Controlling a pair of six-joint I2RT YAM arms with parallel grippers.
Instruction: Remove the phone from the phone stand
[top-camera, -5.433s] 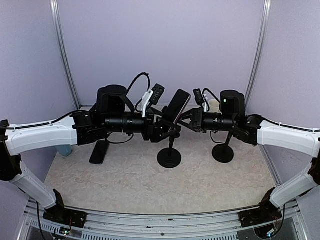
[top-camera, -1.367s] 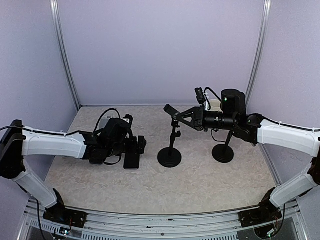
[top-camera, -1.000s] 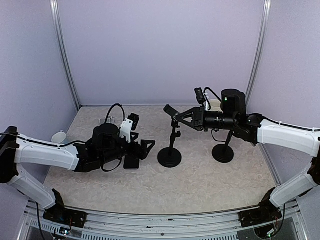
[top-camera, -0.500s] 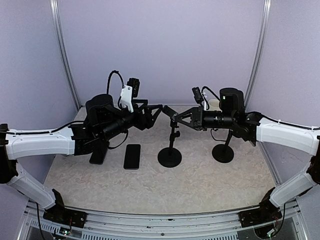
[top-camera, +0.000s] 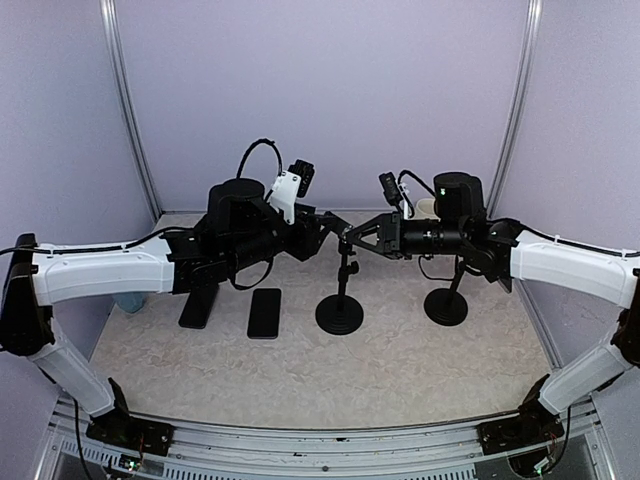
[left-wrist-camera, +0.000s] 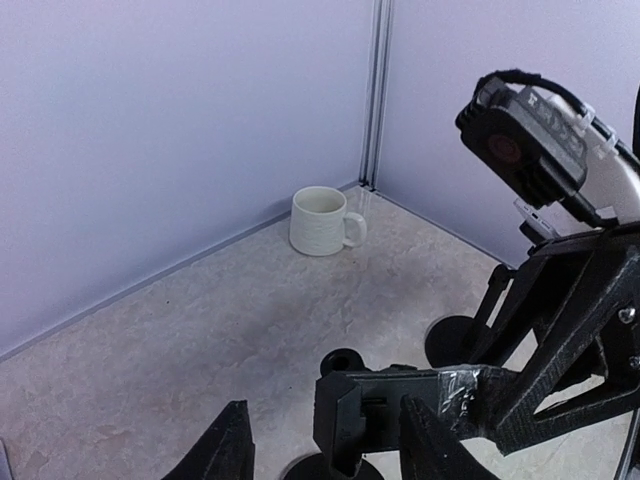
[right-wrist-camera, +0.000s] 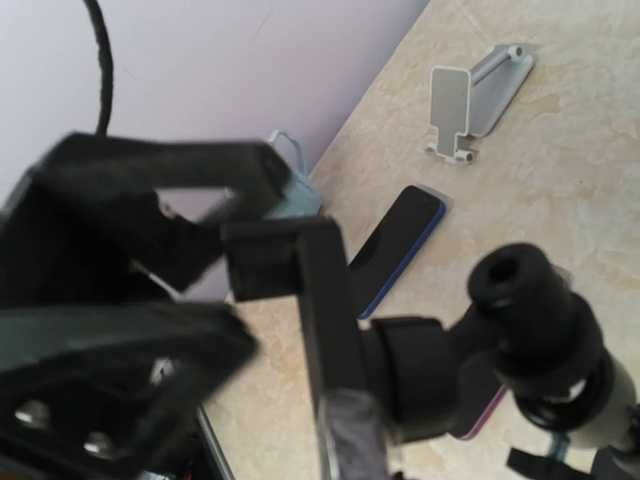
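Black phone (top-camera: 264, 313) lies flat on the tabletop (top-camera: 400, 370), long axis near-to-far, left of the phone stand (top-camera: 339, 316). My left gripper (top-camera: 329, 223), nearer, hangs spread; my right gripper (top-camera: 349, 237) pinches the stand's head.

Plain lilac walls (top-camera: 320, 100) with metal corner posts (top-camera: 130, 110) enclose a beige marbled tabletop (top-camera: 400, 370).

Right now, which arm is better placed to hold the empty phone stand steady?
Right: the right jaws are shut on the cradle atop the phone stand, while the left jaws stand open around its other end.
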